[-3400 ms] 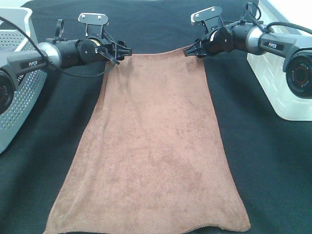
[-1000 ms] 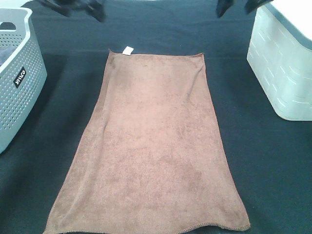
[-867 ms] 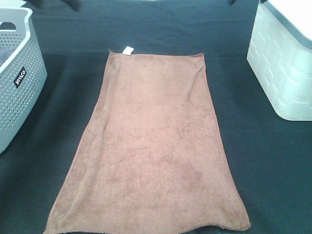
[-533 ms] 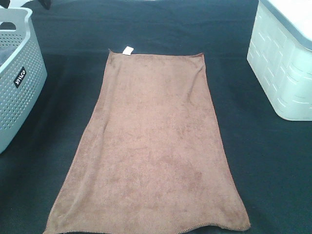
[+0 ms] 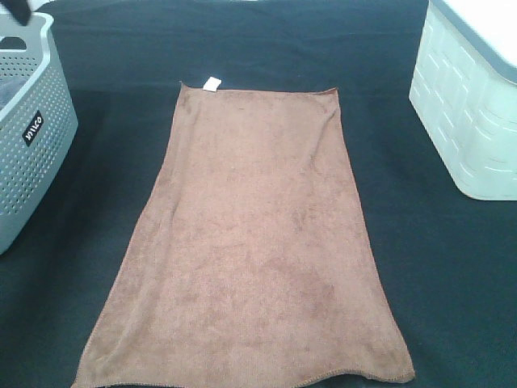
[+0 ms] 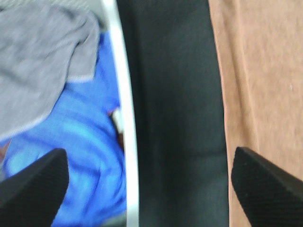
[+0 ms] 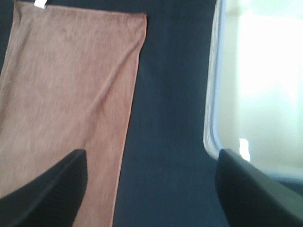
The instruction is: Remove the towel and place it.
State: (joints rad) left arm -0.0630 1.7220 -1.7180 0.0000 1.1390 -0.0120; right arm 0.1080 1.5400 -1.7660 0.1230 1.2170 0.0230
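The brown plush towel (image 5: 250, 234) lies spread flat on the black table cloth (image 5: 121, 145), with its white tag (image 5: 212, 83) at the far left corner. Nothing holds it. My left gripper (image 6: 149, 189) is open and empty, hovering over the grey basket's rim (image 6: 124, 118), with the towel's edge (image 6: 258, 71) off to one side. My right gripper (image 7: 151, 194) is open and empty above the cloth, between the towel (image 7: 71, 94) and the white bin (image 7: 255, 85). In the exterior high view only a dark bit of the left arm (image 5: 16, 11) shows at the top left corner.
A grey perforated basket (image 5: 36, 137) stands at the left edge and holds blue cloth (image 6: 71, 142) and grey cloth (image 6: 42, 56). A white bin (image 5: 472, 105) stands at the right edge.
Both grippers let go of the towel's far corners and drew back and up out of the exterior view. The towel has stayed flat in place since.
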